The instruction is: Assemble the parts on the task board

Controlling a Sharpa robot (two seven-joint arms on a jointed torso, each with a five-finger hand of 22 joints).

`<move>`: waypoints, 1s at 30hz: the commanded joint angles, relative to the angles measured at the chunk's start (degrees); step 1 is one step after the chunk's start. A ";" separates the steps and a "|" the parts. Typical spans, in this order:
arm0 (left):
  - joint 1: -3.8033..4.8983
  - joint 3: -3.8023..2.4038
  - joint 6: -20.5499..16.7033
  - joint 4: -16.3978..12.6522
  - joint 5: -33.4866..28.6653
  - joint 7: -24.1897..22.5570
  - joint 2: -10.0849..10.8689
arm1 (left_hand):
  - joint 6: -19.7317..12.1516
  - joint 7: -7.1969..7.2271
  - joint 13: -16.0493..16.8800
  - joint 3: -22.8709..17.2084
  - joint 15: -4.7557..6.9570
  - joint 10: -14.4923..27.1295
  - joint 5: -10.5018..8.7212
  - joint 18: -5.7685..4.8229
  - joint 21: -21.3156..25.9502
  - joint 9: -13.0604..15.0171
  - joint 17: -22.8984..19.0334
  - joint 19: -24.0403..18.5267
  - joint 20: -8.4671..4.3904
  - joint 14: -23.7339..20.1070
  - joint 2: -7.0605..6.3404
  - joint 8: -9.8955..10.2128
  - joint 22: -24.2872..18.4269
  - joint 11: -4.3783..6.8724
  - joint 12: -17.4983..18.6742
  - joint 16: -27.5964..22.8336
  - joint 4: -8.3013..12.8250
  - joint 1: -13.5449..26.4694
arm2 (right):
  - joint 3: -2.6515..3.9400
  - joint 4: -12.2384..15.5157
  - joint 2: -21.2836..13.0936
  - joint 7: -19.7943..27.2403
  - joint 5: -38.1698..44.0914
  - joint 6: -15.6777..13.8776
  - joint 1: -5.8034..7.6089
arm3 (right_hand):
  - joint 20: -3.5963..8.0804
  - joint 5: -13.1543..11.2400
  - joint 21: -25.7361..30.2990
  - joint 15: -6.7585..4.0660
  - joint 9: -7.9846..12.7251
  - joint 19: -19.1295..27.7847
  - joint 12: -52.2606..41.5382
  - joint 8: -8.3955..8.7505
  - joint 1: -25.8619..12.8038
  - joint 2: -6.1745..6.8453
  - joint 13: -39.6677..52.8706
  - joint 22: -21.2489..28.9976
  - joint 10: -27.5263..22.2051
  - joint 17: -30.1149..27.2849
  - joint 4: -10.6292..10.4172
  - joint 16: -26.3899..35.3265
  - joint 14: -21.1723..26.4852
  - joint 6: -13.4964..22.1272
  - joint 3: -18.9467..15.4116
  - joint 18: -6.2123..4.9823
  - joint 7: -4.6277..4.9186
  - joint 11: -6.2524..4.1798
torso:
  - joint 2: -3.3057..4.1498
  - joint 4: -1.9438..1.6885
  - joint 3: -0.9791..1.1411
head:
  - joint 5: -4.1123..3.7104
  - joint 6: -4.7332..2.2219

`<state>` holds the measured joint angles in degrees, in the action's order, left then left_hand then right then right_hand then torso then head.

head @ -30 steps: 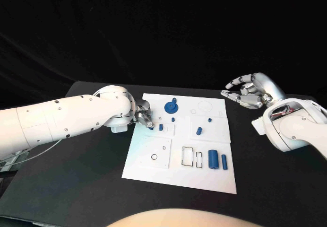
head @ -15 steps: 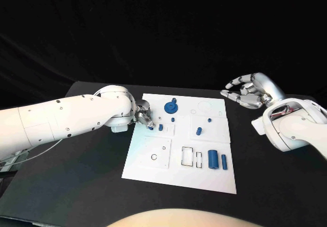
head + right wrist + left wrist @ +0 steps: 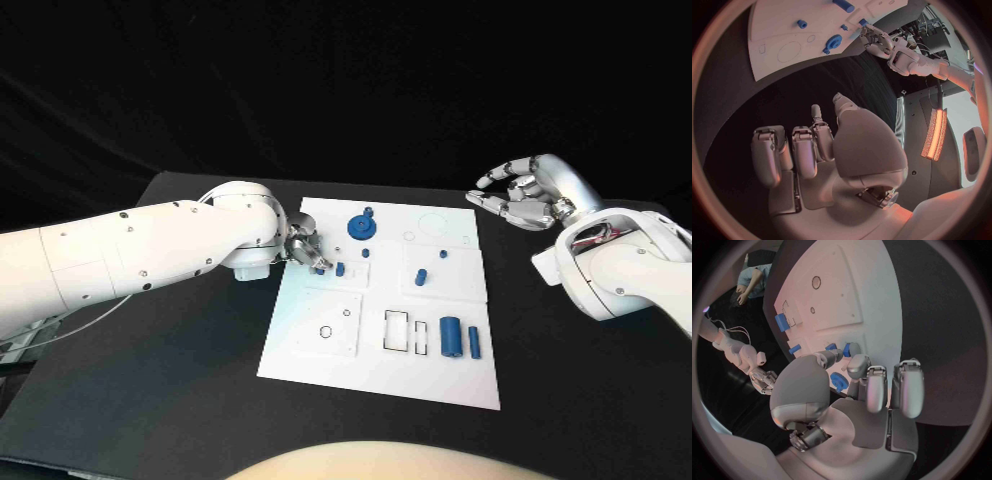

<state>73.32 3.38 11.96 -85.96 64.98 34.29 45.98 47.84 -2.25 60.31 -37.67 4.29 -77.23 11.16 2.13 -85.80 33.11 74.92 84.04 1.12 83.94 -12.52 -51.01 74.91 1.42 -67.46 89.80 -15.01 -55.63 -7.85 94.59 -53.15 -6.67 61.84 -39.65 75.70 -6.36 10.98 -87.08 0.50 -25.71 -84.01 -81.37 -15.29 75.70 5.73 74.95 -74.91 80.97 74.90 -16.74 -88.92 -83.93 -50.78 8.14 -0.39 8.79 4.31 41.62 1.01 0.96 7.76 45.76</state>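
Observation:
The white task board (image 3: pixel 378 375) lies mid-table. My left hand (image 3: pixel 304 247) hangs over its left edge, its fingertips (image 3: pixel 859 366) curled together and pinching a small blue part (image 3: pixel 320 269) just beside an upright blue peg (image 3: pixel 339 268). Farther back on the board sits a round blue gear-like part (image 3: pixel 361 228). Another peg (image 3: pixel 421 276) and a tiny blue piece (image 3: pixel 443 254) stand to the right. A blue cylinder (image 3: pixel 451 336) and a thin blue bar (image 3: pixel 475 342) lie near the front. My right hand (image 3: pixel 526 196) is raised off the board's far right corner, fingers apart and holding nothing.
Outlined recesses (image 3: pixel 405 331) and a small ring hole (image 3: pixel 327 331) mark the board's front half. A faint circle (image 3: pixel 434 222) marks its far right corner. Black table (image 3: pixel 159 400) surrounds the board. In the right wrist view, the board (image 3: pixel 779 30) and my left hand (image 3: pixel 876 42) lie beyond the right hand (image 3: pixel 817 150).

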 commanded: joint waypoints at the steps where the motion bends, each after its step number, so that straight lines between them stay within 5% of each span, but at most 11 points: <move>1: -0.14 0.10 1.32 0.12 -0.53 0.21 -0.08 | 0.14 -0.28 -0.08 1.00 0.45 0.12 -0.10 -0.25 -0.05 -0.12 15.08 2.00 -0.22 6.06 0.05 0.19 6.84 0.09 -0.13 0.20 -0.32 0.73 | 0.00 0.01 0.05 0.39 0.54 0.45 -0.05 | 0.23 0.26 0.19 -0.48 -0.08 -4.02 0.32 -0.29 -0.43 -0.12 4.98 -12.97 0.08 11.37 0.01 0.23 -5.18 0.44 -0.20 -0.49 -0.06 -0.22 | -0.03 -0.01 0.02 | 0.02 0.02; 15: -0.14 0.01 -0.28 0.00 -0.43 0.16 0.52 | 0.18 -0.30 -0.18 4.60 0.45 0.19 -0.04 -0.24 0.01 -0.50 15.08 1.99 -0.21 6.06 0.07 0.25 6.80 0.07 -0.03 0.20 -1.63 1.32 | 0.00 0.01 -0.06 0.46 0.49 0.41 -0.08 | 0.23 0.26 0.24 -0.48 -0.09 -3.99 0.32 -0.30 -0.57 -0.12 4.99 -12.94 0.09 11.38 -0.02 0.22 -5.18 0.47 -0.26 -0.50 -0.05 -0.22 | 0.03 0.05 -0.01 | -0.11 -0.21; 23: -0.11 -0.52 -8.48 -0.61 -4.85 -2.44 1.26 | -1.28 -0.58 -3.01 9.58 0.32 2.18 -0.31 0.32 1.39 -0.93 15.08 0.80 -0.29 6.06 -0.35 0.75 4.36 -0.18 2.35 0.20 -1.84 4.10 | 0.00 -0.02 -0.08 0.52 0.48 0.32 -0.14 | 0.23 0.25 0.28 -0.48 -0.09 -3.96 0.37 -0.32 -0.73 -0.11 4.92 -12.91 0.03 11.31 -0.03 0.25 -5.16 0.51 -0.33 -0.51 -0.05 -0.21 | -0.04 0.02 0.06 | -0.32 -0.30; 25: -0.10 -0.61 -10.25 -0.58 -6.54 -3.27 1.32 | -2.42 -0.91 -5.14 12.18 0.09 3.72 -2.02 0.48 1.92 -1.10 15.08 0.41 -0.11 6.06 0.11 0.98 3.56 -0.48 4.14 0.20 -1.89 6.25 | 0.00 -0.03 -0.05 0.53 0.47 0.31 -0.15 | 0.23 0.25 0.30 -0.47 -0.10 -3.96 0.39 -0.33 -0.87 -0.11 4.91 -12.91 0.02 11.29 -0.04 0.26 -5.16 0.54 -0.38 -0.52 -0.04 -0.21 | -0.06 0.02 0.09 | -0.28 -0.35; 27: -0.08 -0.70 -12.48 -0.53 -8.51 -4.49 1.38 | -2.84 -1.03 -5.82 14.41 -0.04 4.23 -6.04 0.62 2.33 -1.14 15.08 0.13 0.03 6.06 0.87 0.86 2.93 -0.62 4.63 0.20 -1.82 8.04 | 0.00 -0.06 -0.02 0.53 0.47 0.30 -0.16 | 0.23 0.25 0.30 -0.47 -0.10 -3.96 0.39 -0.33 -0.87 -0.11 4.91 -12.91 0.02 11.29 -0.04 0.26 -5.16 0.54 -0.38 -0.52 -0.04 -0.21 | -0.03 0.02 0.09 | -0.28 -0.41; 29: -0.08 -0.76 -14.32 -0.49 -9.85 -5.64 1.42 | -3.18 -1.15 -6.57 15.44 -0.11 4.74 -6.72 0.71 2.61 -1.21 15.08 -0.07 0.10 6.06 1.21 0.88 2.50 -0.71 5.21 0.20 -1.86 8.16 | 0.00 -0.08 -0.01 0.53 0.47 0.30 -0.17 | 0.23 0.25 0.30 -0.47 -0.10 -3.96 0.39 -0.33 -0.87 -0.11 4.91 -12.91 0.02 11.29 -0.04 0.26 -5.16 0.54 -0.38 -0.52 -0.04 -0.21 | 0.02 0.01 0.05 | -0.33 -0.44; 30: -0.07 -0.78 -15.26 -0.46 -10.46 -6.34 1.45 | -4.48 -1.60 -9.63 17.16 -0.44 6.98 -7.07 0.95 3.35 -1.47 15.02 -0.64 0.32 6.04 1.71 1.30 1.33 -1.13 7.79 0.16 -1.84 7.94 | 0.00 -0.09 0.00 0.53 0.46 0.30 -0.17 | 0.23 0.25 0.30 -0.47 -0.10 -3.96 0.39 -0.33 -0.87 -0.11 4.91 -12.91 0.02 11.29 -0.04 0.26 -5.16 0.54 -0.38 -0.52 -0.04 -0.21 | 0.03 0.00 0.06 | -0.37 -0.43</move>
<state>73.22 2.65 2.51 -86.34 59.18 31.74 47.43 43.88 -3.68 51.70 -21.15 4.29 -71.00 4.30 2.14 -82.72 31.73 74.91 83.79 1.38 83.94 -11.25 -49.91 74.91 0.40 -60.51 89.79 -16.84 -47.56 -7.85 94.51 -53.19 -6.60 61.82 -39.66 75.58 -6.36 10.98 -87.08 0.50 -25.75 -84.01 -81.37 -15.28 75.47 5.50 74.93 -74.94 80.97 74.93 -16.74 -88.92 -83.93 -50.78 8.14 -0.39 8.79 4.31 41.61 1.05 1.02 7.46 45.36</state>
